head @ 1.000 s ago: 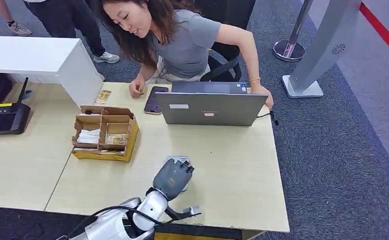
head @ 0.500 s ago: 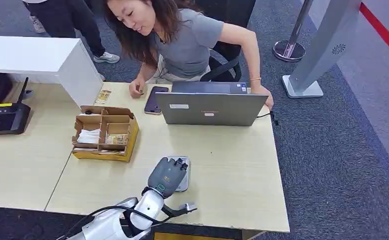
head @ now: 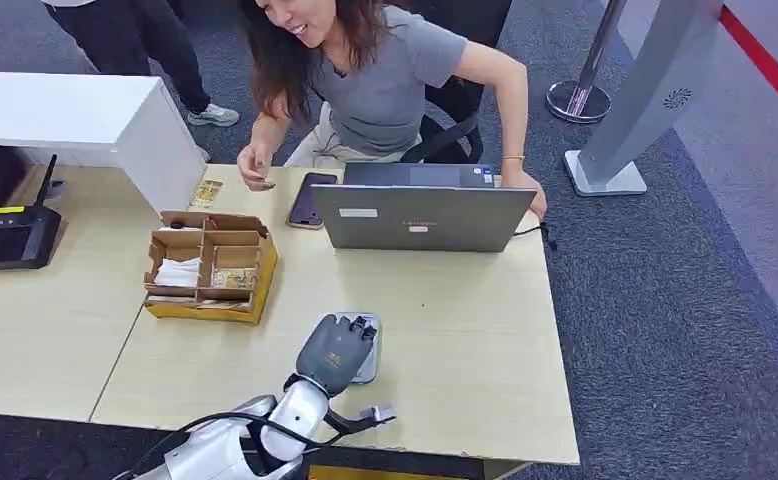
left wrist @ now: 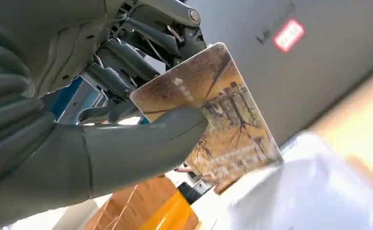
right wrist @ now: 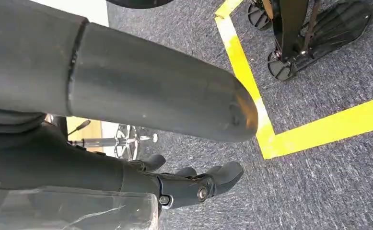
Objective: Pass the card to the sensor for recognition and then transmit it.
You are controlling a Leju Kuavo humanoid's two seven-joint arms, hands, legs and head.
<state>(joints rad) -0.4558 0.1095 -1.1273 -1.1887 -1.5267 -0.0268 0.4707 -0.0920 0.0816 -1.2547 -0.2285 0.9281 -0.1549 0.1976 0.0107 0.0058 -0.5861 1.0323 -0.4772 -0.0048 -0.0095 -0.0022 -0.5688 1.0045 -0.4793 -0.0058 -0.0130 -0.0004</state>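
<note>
Over the grey sensor (head: 368, 345), left hand (head: 335, 350), thumb and fingers pinching the card (left wrist: 213, 115)

Left hand (head: 337, 347): grey. Card (left wrist: 212, 111): golden-brown, printed with dark tree branches and a small white logo. Sensor (head: 368, 350): light grey. Counter (head: 465, 340): pale wood. Laptop (head: 420, 215): grey with a red-and-white sticker. Compartment box (head: 210, 265): brown cardboard with yellow sides. Carpet (right wrist: 319, 191): grey-blue with yellow tape lines (right wrist: 314, 132).

Box (head: 208, 265) left of laptop (head: 421, 214).
</note>
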